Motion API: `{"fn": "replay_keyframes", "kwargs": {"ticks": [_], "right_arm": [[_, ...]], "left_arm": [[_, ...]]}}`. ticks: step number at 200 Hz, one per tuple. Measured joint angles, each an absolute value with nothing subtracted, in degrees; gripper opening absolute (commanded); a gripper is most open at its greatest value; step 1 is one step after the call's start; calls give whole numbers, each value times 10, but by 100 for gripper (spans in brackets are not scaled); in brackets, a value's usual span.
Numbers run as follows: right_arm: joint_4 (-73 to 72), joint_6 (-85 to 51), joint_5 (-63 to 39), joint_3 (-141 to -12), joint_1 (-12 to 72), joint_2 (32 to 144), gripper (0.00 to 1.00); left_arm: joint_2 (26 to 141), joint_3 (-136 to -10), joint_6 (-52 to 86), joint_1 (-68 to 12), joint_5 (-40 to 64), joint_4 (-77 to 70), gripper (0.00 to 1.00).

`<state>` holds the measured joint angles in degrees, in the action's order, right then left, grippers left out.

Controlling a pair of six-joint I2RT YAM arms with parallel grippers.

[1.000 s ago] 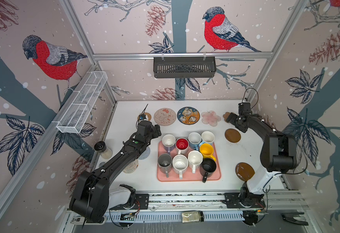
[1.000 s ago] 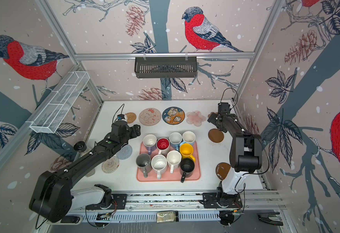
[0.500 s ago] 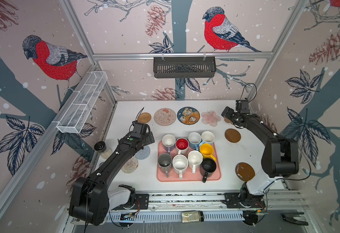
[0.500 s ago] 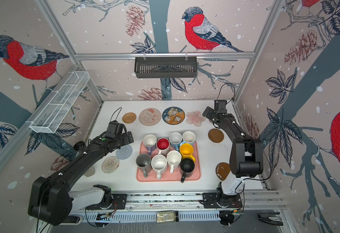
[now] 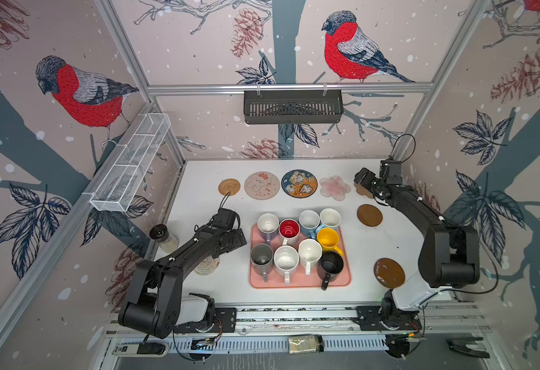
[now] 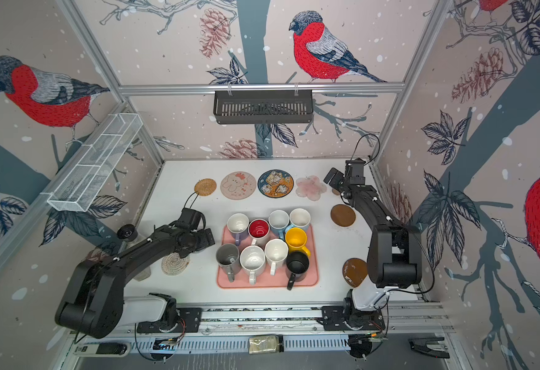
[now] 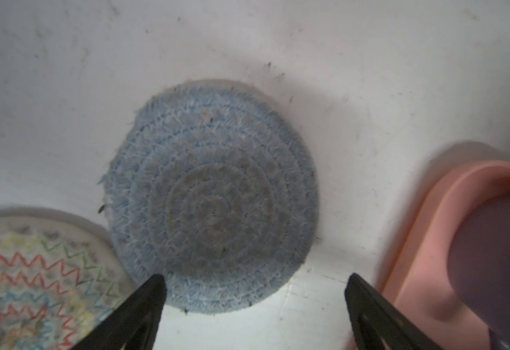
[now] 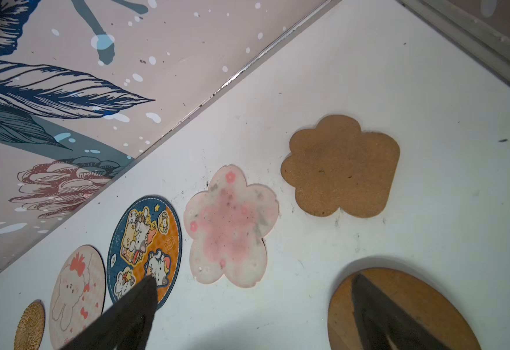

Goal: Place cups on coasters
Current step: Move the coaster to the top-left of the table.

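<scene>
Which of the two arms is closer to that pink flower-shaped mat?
Right. The right tool hangs just beside the flower mat; the left tool is far off, beside the pink tray.

From above, the left arm (image 5: 195, 250) covers the grey mat (image 7: 214, 197) just left of the tray (image 5: 342, 282) and part of the cream mat (image 5: 206, 267) beside it. Past the tray's far right corner, the right gripper (image 5: 364, 182) hides most of the cloud mat (image 5: 361, 192). Up close, the lavender mug (image 7: 496, 257) on the tray is a blur, cut off at the edge.
</scene>
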<state>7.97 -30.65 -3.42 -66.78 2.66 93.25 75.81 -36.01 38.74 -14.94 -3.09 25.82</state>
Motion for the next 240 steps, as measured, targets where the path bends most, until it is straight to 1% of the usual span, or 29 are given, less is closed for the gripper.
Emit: {"fn": "replay_keyframes", "kwargs": {"ticks": [47,87,113,148,196,240], "right_arm": [[67,-315,-47,-663,30,934,99],[65,-315,-47,-663,35,935,100],[65,-315,-47,-660,37,935,99],[65,-315,-46,-657,41,932,100],[65,-314,-46,-655,44,928,100],[65,-314,-44,-652,44,919,100]], "left_arm": [[745,-339,417,-150,-40,229,92],[780,-357,421,-145,-56,213,92],[821,-385,419,-120,-60,189,91],[896,-444,409,-85,-63,158,90],[1017,-559,384,-34,-78,128,88],[1110,-686,352,-4,-94,142,88]]}}
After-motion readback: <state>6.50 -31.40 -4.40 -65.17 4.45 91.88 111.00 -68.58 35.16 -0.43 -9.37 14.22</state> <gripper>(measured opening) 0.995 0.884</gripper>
